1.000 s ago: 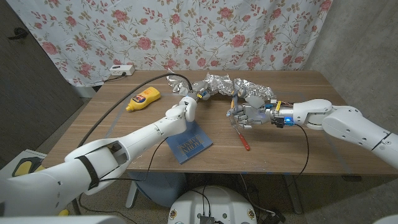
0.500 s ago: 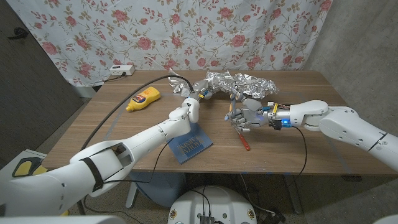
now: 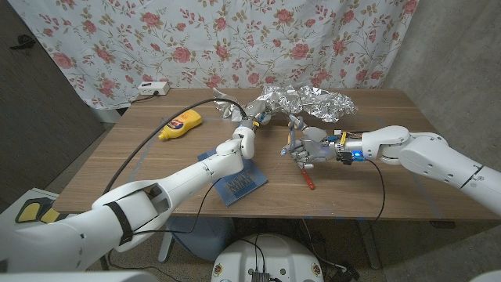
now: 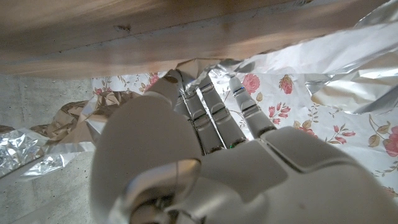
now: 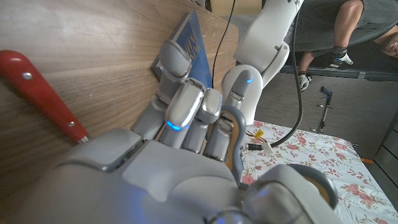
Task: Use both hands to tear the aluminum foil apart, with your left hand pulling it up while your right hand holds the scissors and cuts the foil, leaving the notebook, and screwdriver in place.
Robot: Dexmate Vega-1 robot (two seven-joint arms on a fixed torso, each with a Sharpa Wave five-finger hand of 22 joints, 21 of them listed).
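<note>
Above the left hand (image 3: 246, 142), which pinches it, one crumpled silver foil (image 3: 305, 102) hangs lifted; the right hand (image 3: 308, 146) grips one pair of grey-handled scissors (image 3: 293, 125) near one red screwdriver (image 3: 306, 176) and one blue notebook (image 3: 237, 181).

Even, soft overhead light fills the scene; glare flashes off the crumpled aluminum foil (image 3: 301, 102) beyond the right hand (image 3: 308, 146), while both wrist views blur at close range, their near surfaces out of focus
</note>
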